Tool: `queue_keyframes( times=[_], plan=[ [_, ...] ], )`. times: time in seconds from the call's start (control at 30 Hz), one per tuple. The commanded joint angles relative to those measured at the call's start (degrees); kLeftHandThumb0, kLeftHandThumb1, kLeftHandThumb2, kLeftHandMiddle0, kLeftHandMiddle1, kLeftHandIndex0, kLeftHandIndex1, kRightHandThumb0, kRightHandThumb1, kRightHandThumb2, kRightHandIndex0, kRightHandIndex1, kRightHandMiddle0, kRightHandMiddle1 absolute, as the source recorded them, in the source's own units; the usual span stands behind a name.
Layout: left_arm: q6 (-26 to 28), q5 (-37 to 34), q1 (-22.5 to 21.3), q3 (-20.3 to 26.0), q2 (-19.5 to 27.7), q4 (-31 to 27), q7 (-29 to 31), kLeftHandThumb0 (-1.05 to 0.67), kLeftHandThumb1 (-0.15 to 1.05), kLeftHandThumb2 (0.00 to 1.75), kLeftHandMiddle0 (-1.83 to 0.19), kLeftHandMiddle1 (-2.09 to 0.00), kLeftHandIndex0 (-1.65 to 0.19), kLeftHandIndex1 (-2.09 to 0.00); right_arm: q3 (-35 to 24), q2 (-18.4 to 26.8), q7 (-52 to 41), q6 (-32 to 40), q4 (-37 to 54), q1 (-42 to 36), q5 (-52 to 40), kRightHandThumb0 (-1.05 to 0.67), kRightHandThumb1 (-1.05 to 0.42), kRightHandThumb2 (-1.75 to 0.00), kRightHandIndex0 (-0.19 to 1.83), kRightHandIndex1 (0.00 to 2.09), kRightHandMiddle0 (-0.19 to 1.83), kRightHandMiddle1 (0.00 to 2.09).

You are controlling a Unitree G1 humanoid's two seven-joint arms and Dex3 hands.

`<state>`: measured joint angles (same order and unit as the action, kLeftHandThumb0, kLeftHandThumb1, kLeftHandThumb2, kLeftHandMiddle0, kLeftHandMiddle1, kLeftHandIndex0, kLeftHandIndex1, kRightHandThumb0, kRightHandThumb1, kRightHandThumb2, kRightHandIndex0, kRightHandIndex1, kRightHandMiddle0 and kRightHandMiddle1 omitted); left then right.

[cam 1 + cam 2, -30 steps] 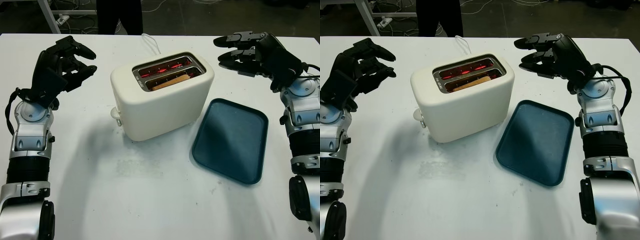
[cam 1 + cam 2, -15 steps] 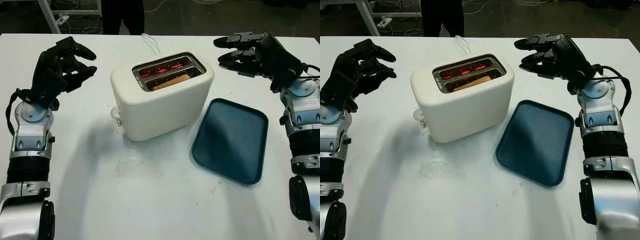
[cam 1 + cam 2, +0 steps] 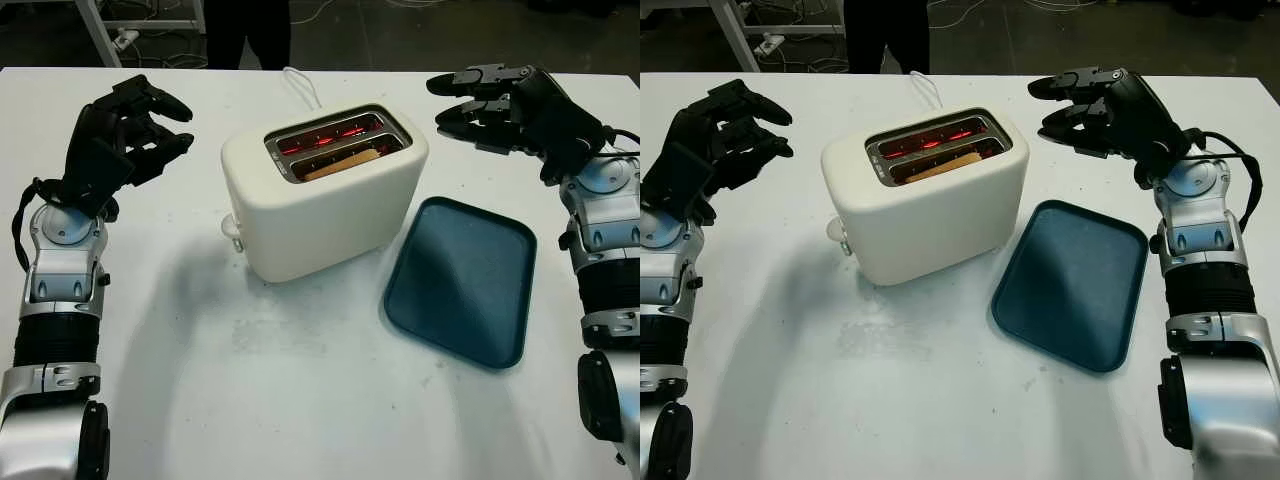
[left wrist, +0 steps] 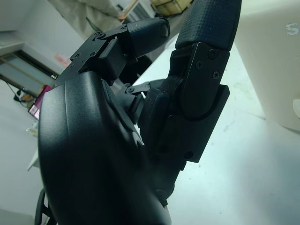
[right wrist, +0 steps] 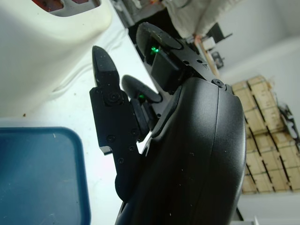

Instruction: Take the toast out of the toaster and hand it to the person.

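A cream two-slot toaster (image 3: 325,210) stands mid-table with its slots glowing red. A slice of toast (image 3: 343,163) sits low in the near slot, its brown top edge showing. My left hand (image 3: 135,125) hovers above the table to the left of the toaster, open and holding nothing. My right hand (image 3: 490,98) hangs to the right of the toaster's far end, above the table, open and empty. A person in dark trousers (image 3: 247,30) stands behind the far edge of the table.
A dark blue tray (image 3: 463,280) lies flat to the right of the toaster. The toaster's white cord (image 3: 300,85) runs off toward the far edge. A metal frame leg (image 3: 98,30) stands on the floor at the back left.
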<state>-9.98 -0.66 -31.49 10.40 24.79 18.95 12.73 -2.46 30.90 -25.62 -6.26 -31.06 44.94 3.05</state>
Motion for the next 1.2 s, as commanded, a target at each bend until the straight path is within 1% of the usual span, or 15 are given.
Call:
queue_keyframes(
  times=[0.0,0.37,0.73,0.9,1.17],
  plan=[
    [-0.5,0.0,-0.3,0.0,0.6,-0.4,0.0,-1.05,0.92,0.18,-0.66,-1.24,-0.54,-1.22,0.1,0.0,0.1,-0.7,0.3,0.7,-0.1,-0.32,-0.92,-0.04,0.63,0.58,0.8,0.01],
    [-0.5,-0.2,-0.1,0.2,0.4,-0.5,-0.1,-1.05,0.92,0.18,-0.65,-1.25,-0.54,-1.24,0.3,0.0,0.0,1.0,1.4,0.6,0.1,-0.3,-0.92,-0.04,0.61,0.58,0.79,0.01],
    [-0.6,-0.3,-0.2,0.2,0.5,-0.2,0.0,-1.05,0.92,0.17,-0.66,-1.24,-0.54,-1.23,0.6,0.0,0.1,-1.5,0.0,0.8,0.2,-0.28,-0.92,-0.05,0.62,0.59,0.81,0.01],
    [-0.6,-0.6,-0.2,0.3,0.5,-0.1,0.2,-1.05,0.92,0.17,-0.66,-1.24,-0.54,-1.23,0.5,0.0,0.1,-0.4,0.7,0.7,0.0,-0.3,-0.92,-0.05,0.61,0.58,0.8,0.01],
    [-0.8,-0.2,-0.1,0.2,0.6,-0.1,0.0,-1.05,0.92,0.18,-0.66,-1.24,-0.54,-1.23,0.6,0.0,0.0,-2.0,-0.4,0.9,0.2,-0.29,-0.92,-0.05,0.61,0.59,0.81,0.01]
  ],
)
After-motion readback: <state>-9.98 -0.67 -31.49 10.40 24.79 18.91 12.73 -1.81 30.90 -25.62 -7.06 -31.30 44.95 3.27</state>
